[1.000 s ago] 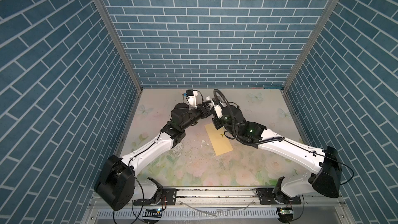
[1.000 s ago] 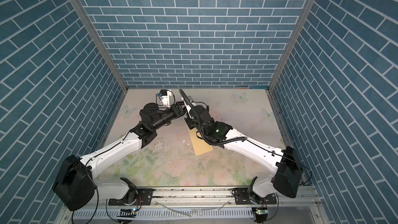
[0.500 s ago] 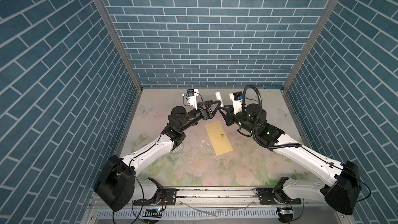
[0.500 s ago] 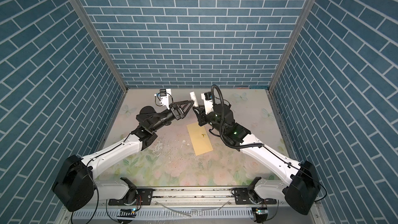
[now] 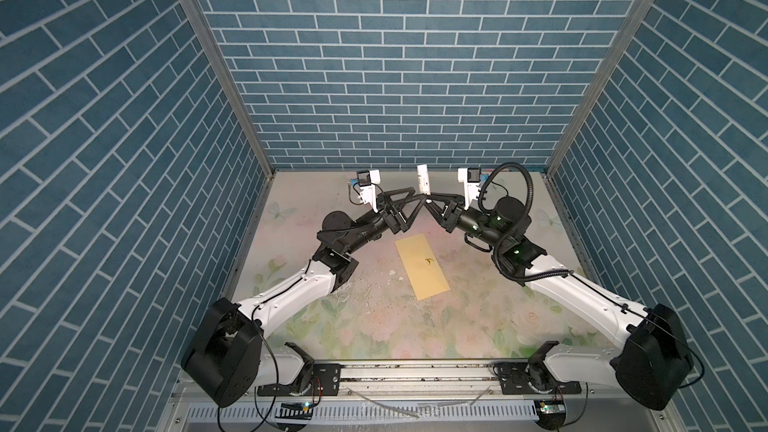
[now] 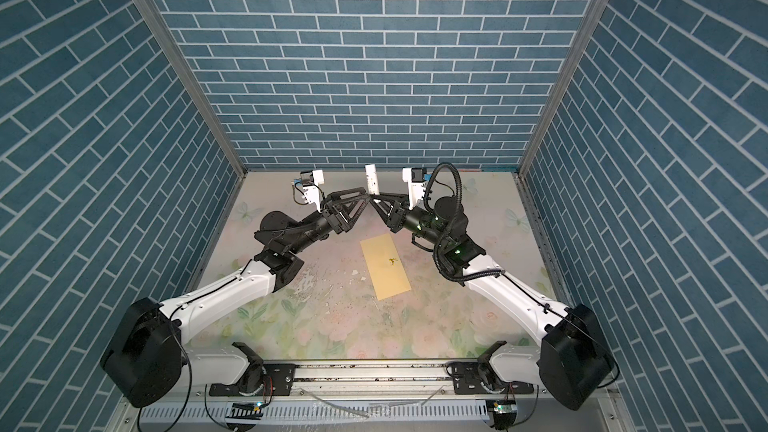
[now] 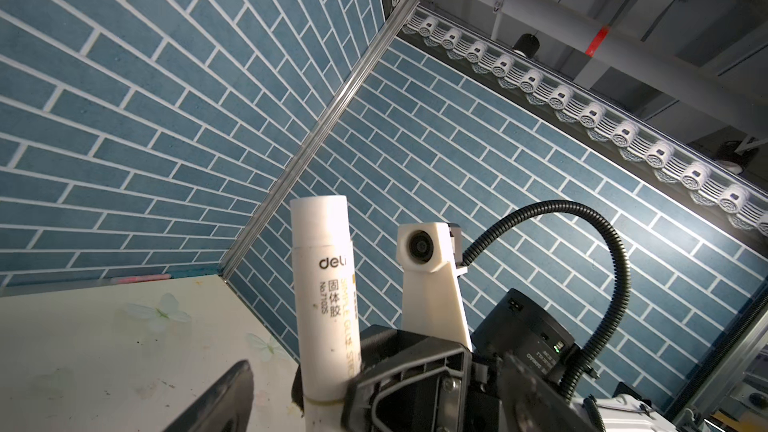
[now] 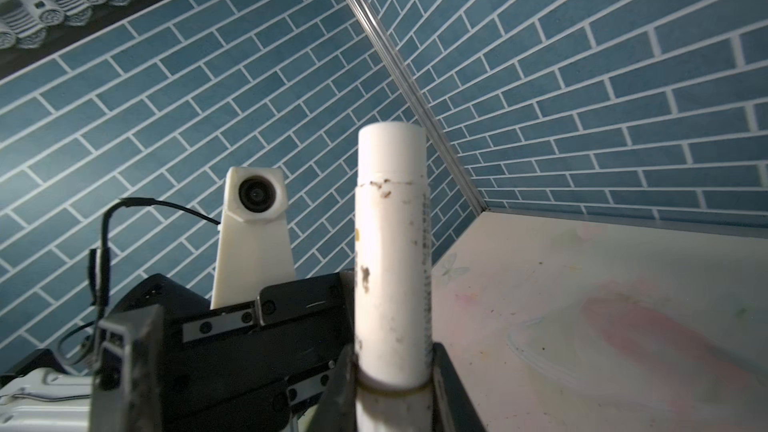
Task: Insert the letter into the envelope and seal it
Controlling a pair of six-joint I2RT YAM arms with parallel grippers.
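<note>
The yellow-tan envelope (image 5: 422, 265) (image 6: 385, 265) lies flat mid-table, with a small dark squiggle on its face. The letter does not show in any view. A white glue stick (image 5: 423, 178) (image 6: 371, 178) (image 7: 324, 284) (image 8: 392, 243) stands upright above the table, beyond the envelope's far end. My right gripper (image 5: 430, 200) (image 6: 377, 200) (image 8: 392, 371) is shut on its lower end. My left gripper (image 5: 417, 198) (image 6: 366, 199) (image 7: 370, 392) faces it tip to tip, open, with its fingers (image 7: 224, 396) apart from the stick.
The floral tabletop (image 5: 374, 326) carries small white scraps and specks (image 5: 390, 283) left of the envelope. Blue brick walls close in the back and both sides. A metal rail (image 5: 415, 376) runs along the front edge.
The right arm has lifted and turned at the wrist, and the glue stick now stands upright in its gripper. The left gripper has opened wider and lifted slightly.
</note>
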